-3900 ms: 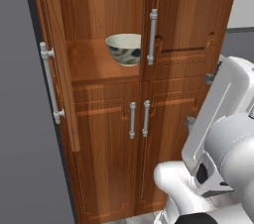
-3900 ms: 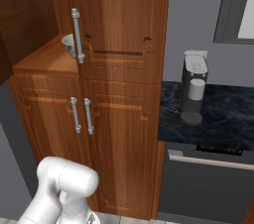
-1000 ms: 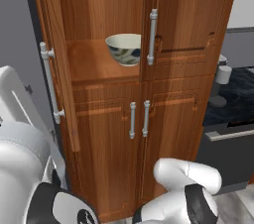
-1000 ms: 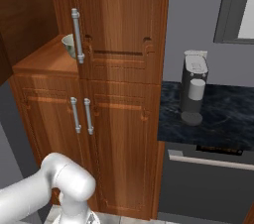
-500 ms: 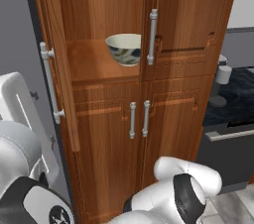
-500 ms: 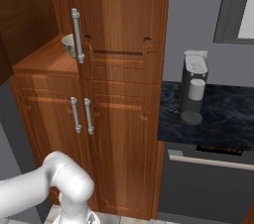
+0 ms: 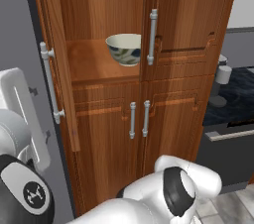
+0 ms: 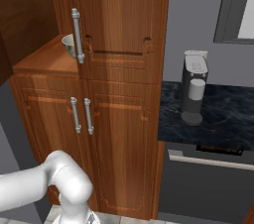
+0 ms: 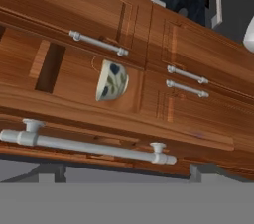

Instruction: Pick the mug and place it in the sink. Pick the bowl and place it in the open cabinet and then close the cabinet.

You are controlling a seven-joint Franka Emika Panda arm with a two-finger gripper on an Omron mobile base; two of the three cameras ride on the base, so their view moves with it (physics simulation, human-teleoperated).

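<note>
The tool is at the left edge of the left base view, its fingers standing spread wide apart with nothing between them; the hand view, rolled onto its side, looks at the cabinet [image 9: 149, 44] from close by. At about 6 o'clock in that view the long silver bar handle [image 9: 89, 144] of the swung-open door runs across the picture, and just above centre, toward 11 o'clock, the bowl [image 9: 111, 80] appears tipped sideways by the camera's roll. In the left base view the bowl [image 7: 125, 48] sits upright on the cabinet's inner shelf [image 7: 92, 62], at about 12 o'clock, its leaf pattern facing out, just left of the closed right door's handle [image 7: 152, 36]. The open door [image 7: 59, 59] stands edge-on at 9 o'clock, its handle [image 7: 51, 82] facing left. Below the shelf, the lower cupboard [image 7: 139, 139] is shut, its two short handles side by side. In the right base view the bowl [image 8: 68, 45] peeks from behind the closed door's handle [image 8: 77, 35] at 10 o'clock. Further out, at 3 o'clock, a grey coffee machine [image 8: 194, 88] stands on the dark worktop [image 8: 223, 114], above a dark appliance front with a silver bar [image 8: 211, 161].
</note>
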